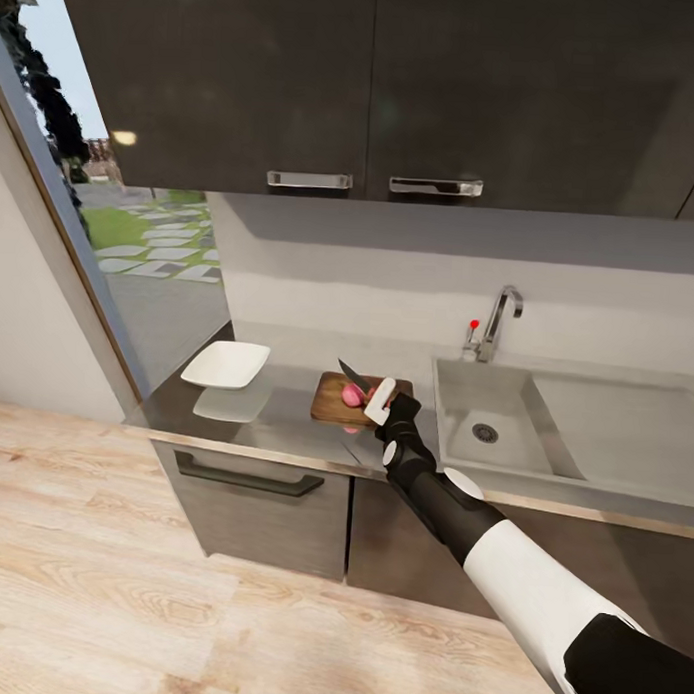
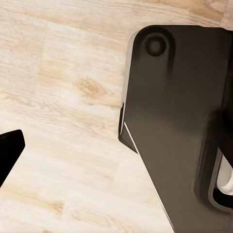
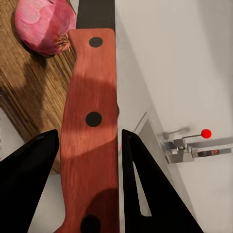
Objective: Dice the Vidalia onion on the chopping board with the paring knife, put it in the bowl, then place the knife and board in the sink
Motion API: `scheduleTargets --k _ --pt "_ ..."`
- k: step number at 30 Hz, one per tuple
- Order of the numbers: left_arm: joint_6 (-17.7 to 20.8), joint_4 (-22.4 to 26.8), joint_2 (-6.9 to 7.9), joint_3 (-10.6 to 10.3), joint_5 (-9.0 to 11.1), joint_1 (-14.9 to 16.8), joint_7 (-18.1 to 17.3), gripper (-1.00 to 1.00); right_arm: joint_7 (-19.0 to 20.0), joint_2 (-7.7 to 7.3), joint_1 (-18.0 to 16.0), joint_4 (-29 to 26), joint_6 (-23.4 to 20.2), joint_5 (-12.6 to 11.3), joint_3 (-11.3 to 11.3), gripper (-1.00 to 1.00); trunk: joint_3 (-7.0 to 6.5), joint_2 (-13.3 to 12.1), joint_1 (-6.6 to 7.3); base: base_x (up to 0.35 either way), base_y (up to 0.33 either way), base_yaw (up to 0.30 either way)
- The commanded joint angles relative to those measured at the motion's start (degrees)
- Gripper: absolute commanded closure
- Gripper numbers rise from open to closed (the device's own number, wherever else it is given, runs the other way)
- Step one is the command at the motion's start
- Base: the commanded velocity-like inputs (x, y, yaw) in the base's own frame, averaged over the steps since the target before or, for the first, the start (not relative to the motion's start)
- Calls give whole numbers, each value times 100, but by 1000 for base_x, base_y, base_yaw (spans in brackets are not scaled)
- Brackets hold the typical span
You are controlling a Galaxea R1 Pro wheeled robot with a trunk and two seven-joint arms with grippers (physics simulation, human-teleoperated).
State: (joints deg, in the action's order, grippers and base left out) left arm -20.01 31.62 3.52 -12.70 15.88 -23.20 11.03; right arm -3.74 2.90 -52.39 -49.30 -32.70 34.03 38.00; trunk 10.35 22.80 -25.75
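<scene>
The right claw (image 1: pixel 383 400) is clamped on the knife (image 3: pixel 90 136), its blade over the onion (image 1: pixel 353 394) on the board (image 1: pixel 337 404). Beyond, the bowl (image 1: pixel 226 364) sits left on the surface (image 1: pixel 274 425), the sink (image 1: pixel 484 422) right. The left claw is empty.

A: How many onions? One Vidalia onion (image 1: pixel 353 393); one chopping board (image 1: pixel 332 402); one paring knife (image 1: pixel 351 373).

B: And dishes? One bowl (image 1: pixel 225 364); one sink (image 1: pixel 504 433); one tap (image 1: pixel 496 324); two cabinet handles (image 1: pixel 309 180) overhead.
</scene>
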Motion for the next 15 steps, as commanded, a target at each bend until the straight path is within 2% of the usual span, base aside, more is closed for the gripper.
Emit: scheduleTargets --k 1,15 --pt "-11 11 7 -48 38 0 48 -100 -22 -1 -8 -1 -41 7 23 100 18 12 -3 0 0 0" --pt "-5 11 0 -48 38 0 48 -100 -16 6 -8 149 -44 -2 22 100 146 12 -3 54 0 0"
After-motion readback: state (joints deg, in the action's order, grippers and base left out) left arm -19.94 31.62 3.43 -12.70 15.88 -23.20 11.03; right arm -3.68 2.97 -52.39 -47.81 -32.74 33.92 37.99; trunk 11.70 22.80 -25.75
